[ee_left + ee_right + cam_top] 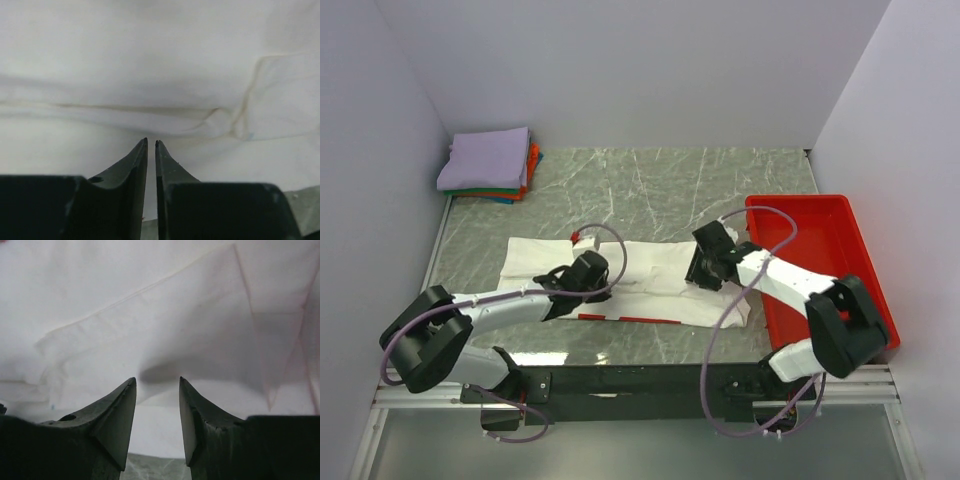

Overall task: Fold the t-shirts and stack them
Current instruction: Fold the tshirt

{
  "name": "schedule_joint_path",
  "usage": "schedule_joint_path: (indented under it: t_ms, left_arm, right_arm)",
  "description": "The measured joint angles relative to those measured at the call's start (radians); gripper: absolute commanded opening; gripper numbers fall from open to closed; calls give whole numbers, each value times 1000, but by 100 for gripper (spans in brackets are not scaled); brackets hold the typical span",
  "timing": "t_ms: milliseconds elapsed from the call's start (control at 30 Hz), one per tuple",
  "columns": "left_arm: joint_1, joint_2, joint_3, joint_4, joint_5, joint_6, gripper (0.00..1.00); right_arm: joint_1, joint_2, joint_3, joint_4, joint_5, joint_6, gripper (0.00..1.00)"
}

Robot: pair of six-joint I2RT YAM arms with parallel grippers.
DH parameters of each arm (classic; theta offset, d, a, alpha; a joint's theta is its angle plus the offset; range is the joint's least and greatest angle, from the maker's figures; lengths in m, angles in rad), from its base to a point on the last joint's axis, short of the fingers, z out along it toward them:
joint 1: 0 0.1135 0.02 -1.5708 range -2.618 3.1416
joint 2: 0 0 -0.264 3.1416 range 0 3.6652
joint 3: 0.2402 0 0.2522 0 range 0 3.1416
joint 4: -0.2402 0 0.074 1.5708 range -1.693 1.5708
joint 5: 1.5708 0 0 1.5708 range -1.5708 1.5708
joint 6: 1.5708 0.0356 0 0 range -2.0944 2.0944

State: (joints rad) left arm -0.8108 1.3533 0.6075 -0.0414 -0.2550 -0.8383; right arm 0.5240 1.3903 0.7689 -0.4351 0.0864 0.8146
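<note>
Plainly, the white t-shirt is lying as a long, partly folded band across the middle of the table, running from 9 to 3 o'clock. A sliver of its red print is peeking out along the 6 o'clock edge. The stack of folded tees is sitting in the 10 o'clock corner, well apart from it, and the red tray is sitting at 3 o'clock.

The left gripper is hovering low over the band's 9 o'clock half, jaws all but closed, only a slit showing and no cloth pinched. The right gripper is hovering over the 3 o'clock half, jaws standing apart and empty.

The cloth is looking light, limp and creased, so it is likely going to sag and slide. Each gripper is probably best pinching a doubled hem or corner at the band's ends, through all layers, rather than mid-panel.
</note>
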Motion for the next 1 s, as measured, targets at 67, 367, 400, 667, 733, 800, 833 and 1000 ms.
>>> schedule_joint_path:
  t_ms: [67,367,400,667,733,800,833,1000]
  left_arm:
    - [0,-4,-41,-26,-30,-22,17]
    - [0,-23,-95,-34,-90,-104,14]
    - [0,-23,-95,-38,-94,-119,14]
    - [-6,-30,-91,-75,-104,-283,16]
    - [-17,-30,-91,-75,-89,-327,16]
    - [-32,-19,-91,-64,-70,-361,16]
    - [-40,-7,-86,-53,-63,-378,16]
    - [-56,138,31,-10,2,-412,16]
  right_arm:
    - [0,58,2,14,0,0,47]
    - [0,212,114,25,8,-1,47]
    - [0,237,140,19,12,-3,46]
    - [0,515,496,-81,33,-71,45]
    - [0,592,612,-122,27,-97,45]
    - [0,669,729,-166,20,-122,45]
    - [0,715,805,-198,15,-138,45]
    - [0,886,1082,-285,2,-211,45]
